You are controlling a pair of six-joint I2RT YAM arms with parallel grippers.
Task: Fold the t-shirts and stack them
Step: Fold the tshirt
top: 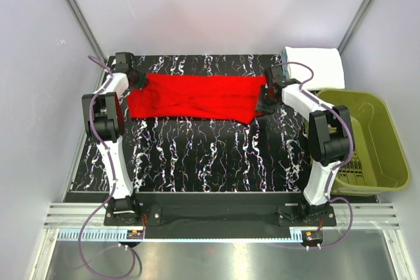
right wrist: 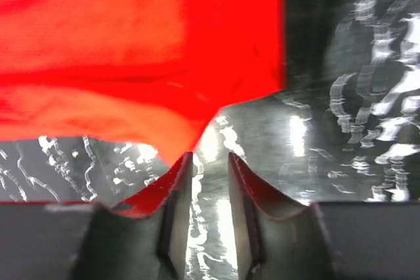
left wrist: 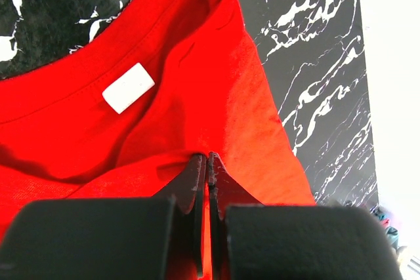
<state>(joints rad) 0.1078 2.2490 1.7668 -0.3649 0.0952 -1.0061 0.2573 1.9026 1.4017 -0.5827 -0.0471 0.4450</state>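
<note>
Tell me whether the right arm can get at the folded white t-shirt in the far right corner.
Probably yes. The right tool stands open at the right end of the red t-shirt, and the folded white t-shirt lies close beyond it, with nothing standing between them.

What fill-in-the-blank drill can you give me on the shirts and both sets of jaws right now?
1. The left gripper has its jaws ___ on the red t-shirt.
2. The right gripper has its jaws ___, with the table showing between them.
3. The folded white t-shirt lies by the table's far ___ corner.
Missing words: shut; open; right.
</note>
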